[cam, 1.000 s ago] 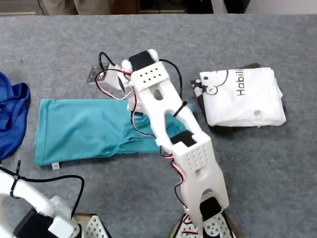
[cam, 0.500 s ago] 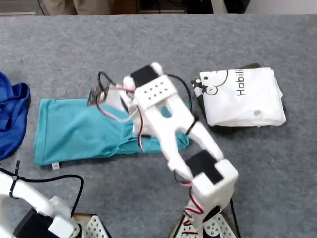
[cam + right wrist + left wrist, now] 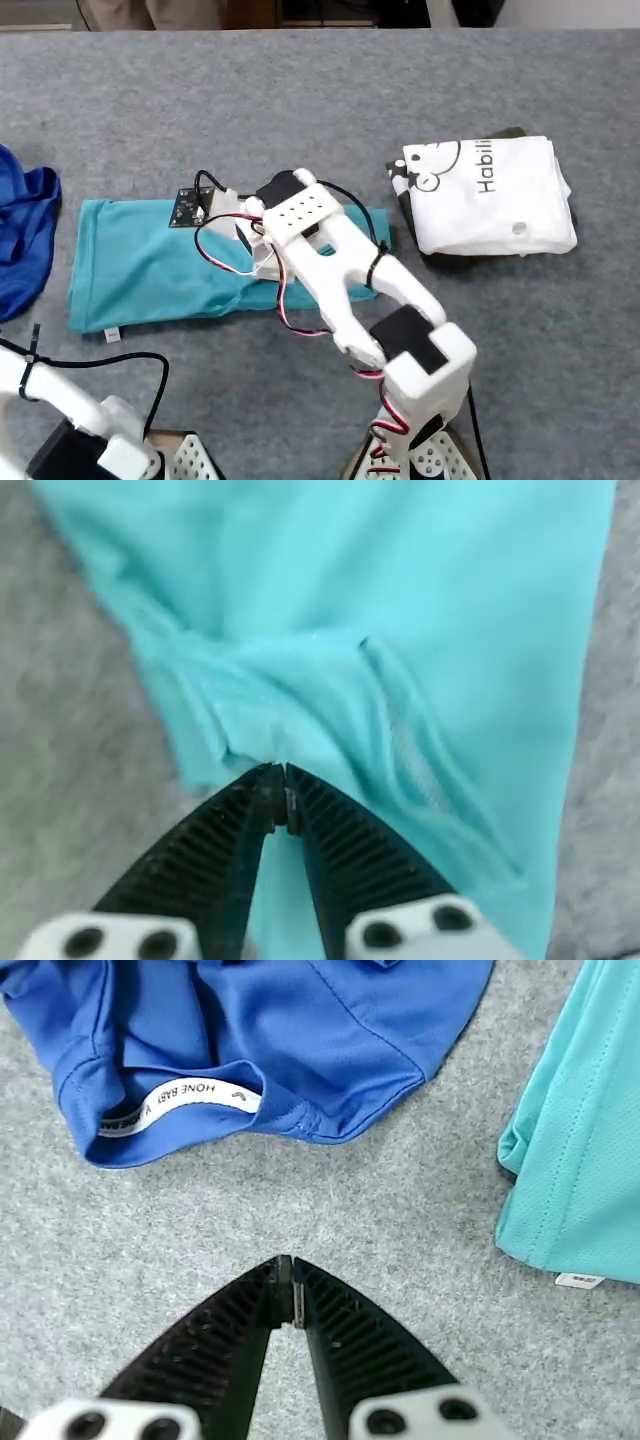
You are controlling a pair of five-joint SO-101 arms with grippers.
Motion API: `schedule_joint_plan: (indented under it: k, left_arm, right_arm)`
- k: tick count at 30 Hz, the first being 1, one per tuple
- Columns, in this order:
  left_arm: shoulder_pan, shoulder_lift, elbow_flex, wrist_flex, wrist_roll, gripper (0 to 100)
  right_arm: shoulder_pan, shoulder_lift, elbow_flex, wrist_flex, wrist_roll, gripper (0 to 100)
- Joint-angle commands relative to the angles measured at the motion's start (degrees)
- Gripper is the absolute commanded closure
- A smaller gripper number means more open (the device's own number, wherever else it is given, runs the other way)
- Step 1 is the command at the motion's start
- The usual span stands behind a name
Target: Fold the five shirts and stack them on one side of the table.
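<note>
Soft, even light falls from above across the grey table (image 3: 520,80) — shadows stay faint, just a thin dark rim beneath the white arm (image 3: 330,265). The white shirt (image 3: 490,200) is bright without glare; the teal shirt (image 3: 420,610) carries gentle shading in its folds.

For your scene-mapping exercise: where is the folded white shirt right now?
In the high view, the folded white shirt lies toward the right, atop a dark garment, just right of the teal shirt.
</note>
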Motion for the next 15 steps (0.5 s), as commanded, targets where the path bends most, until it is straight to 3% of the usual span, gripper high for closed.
schedule_joint_plan:
  k: [1,10,15]
  left_arm:
    - [-0.62,-1.89,-2.46,0.35,-0.26,98]
    - [-2.81,-1.89,-2.81,0.35,-0.44,98]
    - [-3.08,-1.89,-2.73,0.35,-0.53,98]
  right_arm:
    - [0.31,2.59,-5.05,-2.2,-0.79,98.6]
    - [6.9,12.62,-24.4,-1.93,-0.79,98.6]
    - [7.16,14.55,-35.74,12.66,-0.44,98.6]
